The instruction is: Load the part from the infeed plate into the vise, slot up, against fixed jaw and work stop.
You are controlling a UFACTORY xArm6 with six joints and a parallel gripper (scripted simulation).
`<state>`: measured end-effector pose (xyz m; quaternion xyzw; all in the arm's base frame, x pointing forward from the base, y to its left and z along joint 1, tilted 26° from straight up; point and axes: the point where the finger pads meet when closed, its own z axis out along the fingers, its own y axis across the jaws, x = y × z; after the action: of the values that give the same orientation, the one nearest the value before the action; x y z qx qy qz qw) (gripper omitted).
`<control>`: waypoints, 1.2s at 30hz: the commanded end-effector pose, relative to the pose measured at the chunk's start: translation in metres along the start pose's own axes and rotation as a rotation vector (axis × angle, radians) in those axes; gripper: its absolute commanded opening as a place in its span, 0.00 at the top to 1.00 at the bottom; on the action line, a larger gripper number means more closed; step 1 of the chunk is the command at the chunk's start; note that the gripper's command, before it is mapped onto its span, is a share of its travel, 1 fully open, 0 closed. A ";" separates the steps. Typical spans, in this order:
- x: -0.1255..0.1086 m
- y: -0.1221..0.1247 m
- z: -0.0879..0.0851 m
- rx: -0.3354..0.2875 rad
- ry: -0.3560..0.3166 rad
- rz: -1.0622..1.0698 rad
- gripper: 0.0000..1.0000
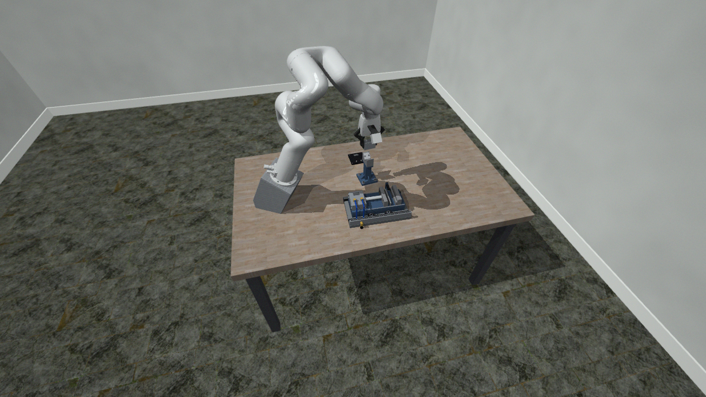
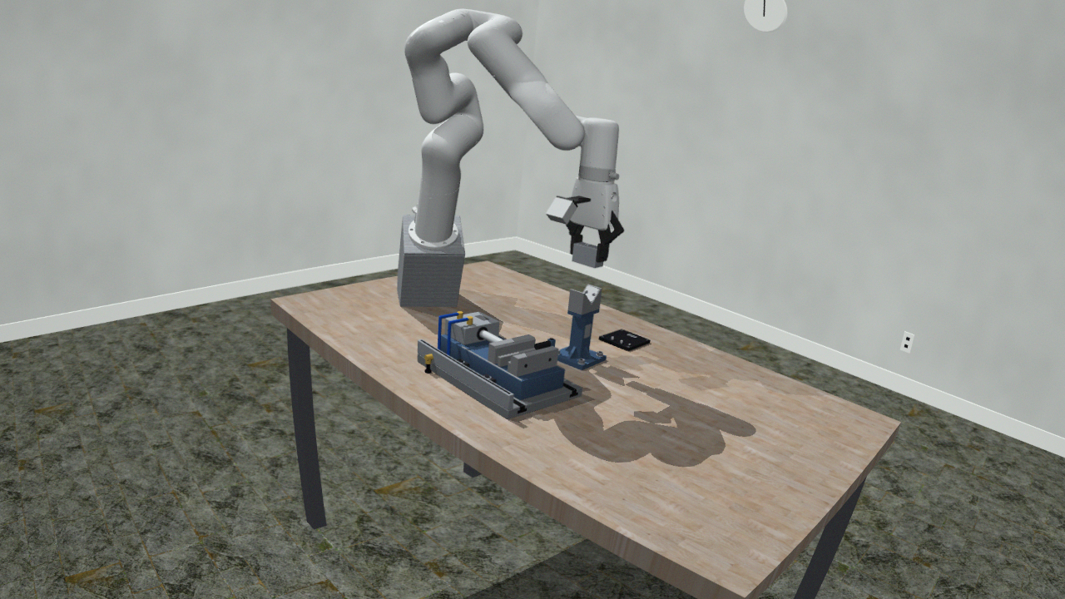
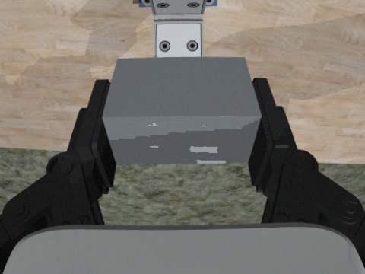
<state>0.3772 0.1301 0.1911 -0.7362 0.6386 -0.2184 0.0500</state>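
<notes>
Jaws clamped on the part point(image 3: 182, 114), gripped across its sides, held in the air above the V-block point(image 2: 585, 304). Slot not visible on any shown face. Likely a regrip stop at the V-block to get the slot up. Plate point(image 2: 624, 340) at 3 o'clock of the V-block on the surface point(image 2: 692, 484), vise point(image 2: 513, 364) at 9, open.

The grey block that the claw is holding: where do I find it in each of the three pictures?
Top: the grey block is mostly hidden under the gripper, above the V-block.
Exterior: upper middle, in the air, between the black fingers.
Wrist: centre, filling the gap between the fingers.
Shared landmark: the V-block on its blue post, below the block.
</notes>
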 end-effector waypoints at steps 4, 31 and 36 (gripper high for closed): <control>0.000 -0.001 -0.001 0.003 -0.007 0.001 1.00; 0.001 -0.001 -0.001 0.004 -0.150 0.001 1.00; 0.001 -0.001 -0.001 0.003 -0.178 0.000 1.00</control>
<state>0.3771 0.1287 0.1909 -0.7508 0.6329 -0.1602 0.1004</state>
